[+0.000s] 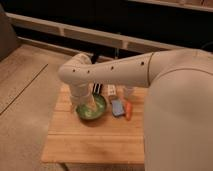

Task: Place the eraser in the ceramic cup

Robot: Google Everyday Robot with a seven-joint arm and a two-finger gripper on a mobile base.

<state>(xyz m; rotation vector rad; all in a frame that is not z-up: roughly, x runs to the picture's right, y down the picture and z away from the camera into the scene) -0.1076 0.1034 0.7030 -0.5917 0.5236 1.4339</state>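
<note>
The eraser (97, 88), a small black block with pale stripes, lies on the wooden table (90, 142) just behind the green bowl (93, 112). The ceramic cup (129, 92), small and whitish, stands at the table's back right, partly cut off by my arm. My arm reaches in from the right and bends down at the wrist. My gripper (91, 104) hangs over the green bowl, just in front of the eraser and left of the cup.
A white block (111, 90) lies between the eraser and the cup. A blue rectangular pad (117, 107) and an orange carrot-like piece (128, 111) lie right of the bowl. My white arm (120, 70) covers the table's right side. Carpeted floor lies to the left.
</note>
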